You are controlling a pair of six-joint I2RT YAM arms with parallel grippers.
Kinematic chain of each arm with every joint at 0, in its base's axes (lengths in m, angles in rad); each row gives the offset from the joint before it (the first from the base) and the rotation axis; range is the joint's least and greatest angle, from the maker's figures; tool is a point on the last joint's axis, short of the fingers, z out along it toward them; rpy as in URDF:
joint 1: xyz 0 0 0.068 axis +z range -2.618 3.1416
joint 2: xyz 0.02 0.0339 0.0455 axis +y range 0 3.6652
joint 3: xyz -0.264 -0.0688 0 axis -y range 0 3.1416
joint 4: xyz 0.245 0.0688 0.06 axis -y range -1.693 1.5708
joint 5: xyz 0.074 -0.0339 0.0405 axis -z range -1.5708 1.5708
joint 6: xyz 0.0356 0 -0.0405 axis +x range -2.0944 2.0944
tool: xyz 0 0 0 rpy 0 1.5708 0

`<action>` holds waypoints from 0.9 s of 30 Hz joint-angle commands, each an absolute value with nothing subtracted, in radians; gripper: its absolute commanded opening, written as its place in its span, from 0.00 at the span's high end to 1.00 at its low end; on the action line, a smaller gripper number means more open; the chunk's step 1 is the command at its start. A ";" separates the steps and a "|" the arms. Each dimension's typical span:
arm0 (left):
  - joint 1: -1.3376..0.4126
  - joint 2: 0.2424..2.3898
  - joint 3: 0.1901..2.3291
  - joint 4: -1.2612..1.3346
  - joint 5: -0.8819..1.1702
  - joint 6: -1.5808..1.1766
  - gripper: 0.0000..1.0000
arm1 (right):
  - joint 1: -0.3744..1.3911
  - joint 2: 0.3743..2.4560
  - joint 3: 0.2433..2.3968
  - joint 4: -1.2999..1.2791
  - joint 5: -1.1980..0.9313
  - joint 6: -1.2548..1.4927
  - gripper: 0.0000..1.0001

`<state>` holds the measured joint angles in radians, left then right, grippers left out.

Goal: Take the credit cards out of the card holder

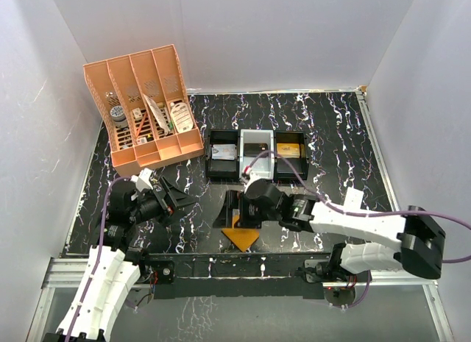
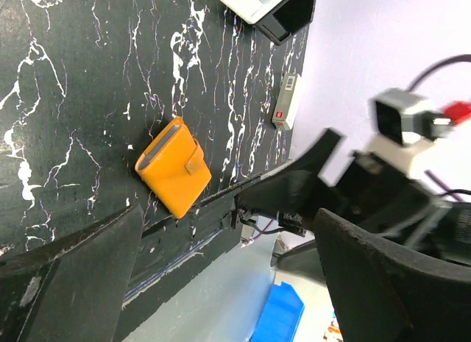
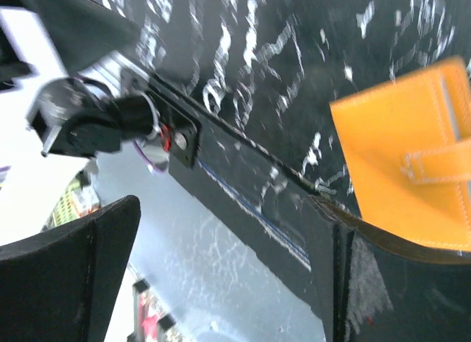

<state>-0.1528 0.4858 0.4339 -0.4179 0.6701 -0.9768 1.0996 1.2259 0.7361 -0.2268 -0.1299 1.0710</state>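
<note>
The card holder [image 1: 242,239] is a small orange wallet lying shut, strap across it, near the table's front edge. In the left wrist view the card holder [image 2: 174,168] lies well ahead of my left gripper [image 2: 235,283], whose fingers stand wide apart with nothing between them. My right gripper [image 1: 237,215] hovers right over the holder. In the blurred right wrist view the card holder [image 3: 412,165] sits just beyond the right finger [image 3: 383,283]. The right gripper [image 3: 221,276] is open and holds nothing. The credit cards are hidden. My left gripper [image 1: 179,198] sits left of the holder.
A large orange slotted organizer [image 1: 143,107] stands at the back left. Two black trays [image 1: 223,154] [image 1: 257,147] [image 1: 289,154] and a white one between them line the middle of the table. The table's front edge [image 1: 221,259] runs just below the holder. White walls close in three sides.
</note>
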 commanded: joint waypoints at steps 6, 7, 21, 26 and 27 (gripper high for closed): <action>-0.171 0.575 0.484 -0.405 0.716 -0.933 0.01 | 0.912 1.119 0.805 -0.598 -0.002 0.731 0.28; -0.188 0.592 0.473 -0.393 0.710 -0.934 0.01 | 0.879 1.120 0.784 -0.582 -0.035 0.718 0.28; -0.682 0.917 0.473 -0.179 0.347 -1.114 0.01 | 0.823 1.067 0.565 -0.368 -0.118 0.847 0.36; -0.824 1.031 0.562 -0.302 0.229 -1.117 0.01 | 0.818 1.116 0.541 -0.347 -0.168 0.847 0.39; -0.837 1.032 0.553 -0.307 0.215 -1.132 0.01 | 0.818 1.131 0.540 -0.341 -0.177 0.846 0.39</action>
